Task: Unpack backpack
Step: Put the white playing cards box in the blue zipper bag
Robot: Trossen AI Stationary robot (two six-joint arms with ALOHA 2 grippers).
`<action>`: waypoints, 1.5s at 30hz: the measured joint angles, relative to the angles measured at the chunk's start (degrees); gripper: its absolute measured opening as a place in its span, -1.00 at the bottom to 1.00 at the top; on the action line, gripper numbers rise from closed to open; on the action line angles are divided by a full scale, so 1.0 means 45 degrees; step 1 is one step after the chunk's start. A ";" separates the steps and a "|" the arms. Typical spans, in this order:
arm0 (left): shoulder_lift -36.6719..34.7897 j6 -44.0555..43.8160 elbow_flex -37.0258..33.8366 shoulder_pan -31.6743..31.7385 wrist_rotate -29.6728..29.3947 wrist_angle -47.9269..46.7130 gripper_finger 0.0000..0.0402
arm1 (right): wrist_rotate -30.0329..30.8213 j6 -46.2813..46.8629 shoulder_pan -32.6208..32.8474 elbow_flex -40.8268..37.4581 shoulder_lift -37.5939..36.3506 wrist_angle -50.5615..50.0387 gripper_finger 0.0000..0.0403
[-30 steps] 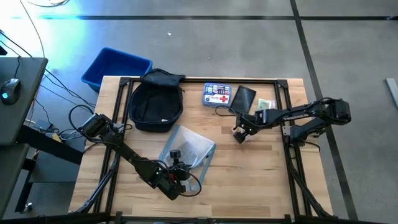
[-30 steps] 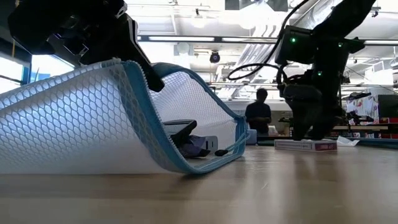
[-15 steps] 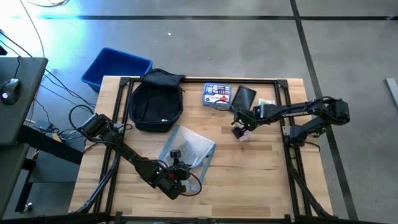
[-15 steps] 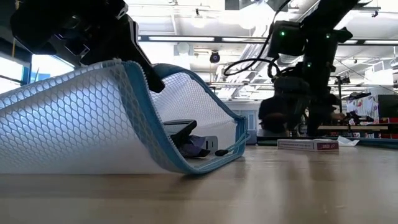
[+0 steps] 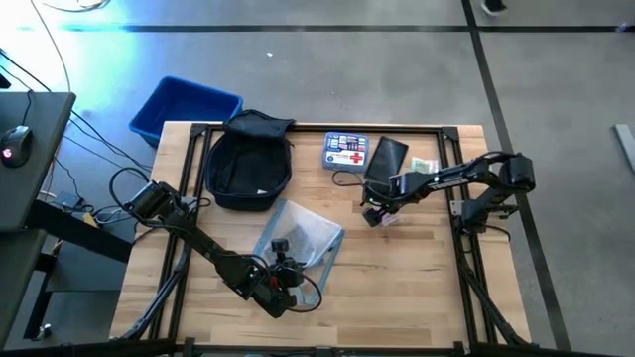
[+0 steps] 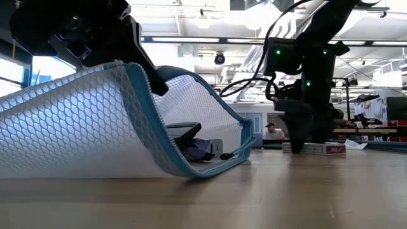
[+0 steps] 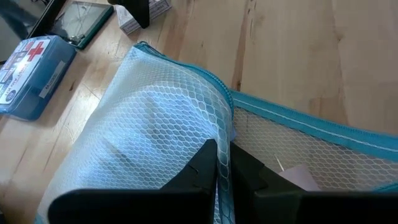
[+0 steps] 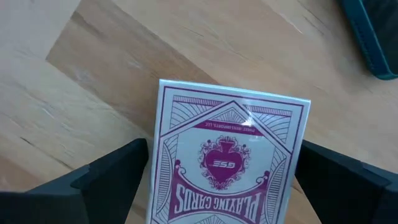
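The dark backpack [image 5: 248, 164] lies flat near the table's far left edge; no gripper touches it. My left gripper [image 5: 281, 270] is at the near middle, shut on a white mesh pouch with blue zipper trim [image 5: 306, 236]. Small dark items [image 6: 194, 145] lie inside the pouch. My right gripper [image 5: 375, 211] is open right of centre, pointing down over a purple playing card box [image 8: 230, 155]. The box lies flat on the wood, and the fingers [image 8: 112, 171] stand on either side of it. I see no touch. My left gripper pinches the mesh pouch's upper layer at its blue zipper edge [image 7: 224, 134] between its two fingers. That edge is lifted, arching the mouth open [image 6: 143, 95]. The pouch's lower layer [image 6: 95, 168] rests on the table.
A blue first-aid box [image 5: 344, 151] and a flat black tablet [image 5: 387, 159] lie along the far edge, just beyond the card box. A blue plastic bin [image 5: 184, 107] stands off the table's far left corner. Bare wood shows at the near right [image 5: 417, 278].
My right gripper has moved a little toward the table's left and now stands over the playing card box. The left gripper and the mesh pouch have stayed still.
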 joint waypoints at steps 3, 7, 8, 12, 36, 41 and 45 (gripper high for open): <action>0.0000 0.0000 -0.0005 -0.0005 0.0005 -0.0007 -1.00 | 0.0010 -0.0088 0.0004 -0.0034 -0.0180 0.0052 0.74; 0.0000 0.0000 -0.0005 -0.0005 0.0005 -0.0009 -1.00 | 0.0250 -0.0485 0.0257 0.0203 -0.0967 -0.0519 0.40; 0.0000 0.0000 -0.0005 -0.0005 0.0005 -0.0008 -1.00 | 0.0394 -0.0514 0.0432 0.0251 -0.1168 -0.0696 0.38; 0.0000 0.0003 -0.0005 -0.0003 -0.0012 -0.0013 -1.00 | 0.0293 -0.0414 0.1557 0.0712 -0.1956 -0.0555 0.38; 0.0010 0.0810 -0.0015 -0.0189 -0.2681 0.2163 -1.00 | -0.1601 -0.5479 0.5154 0.7423 0.4301 0.5259 0.38; 0.0005 0.1344 -0.0039 -0.0426 -0.2854 0.1828 -1.00 | 0.1263 -0.6562 0.5012 0.9126 0.5109 0.3394 0.62; -0.0022 0.0844 -0.0039 -0.0465 -0.3027 0.1003 -1.00 | 0.2863 -0.6658 0.5068 0.9156 0.5138 0.3580 0.89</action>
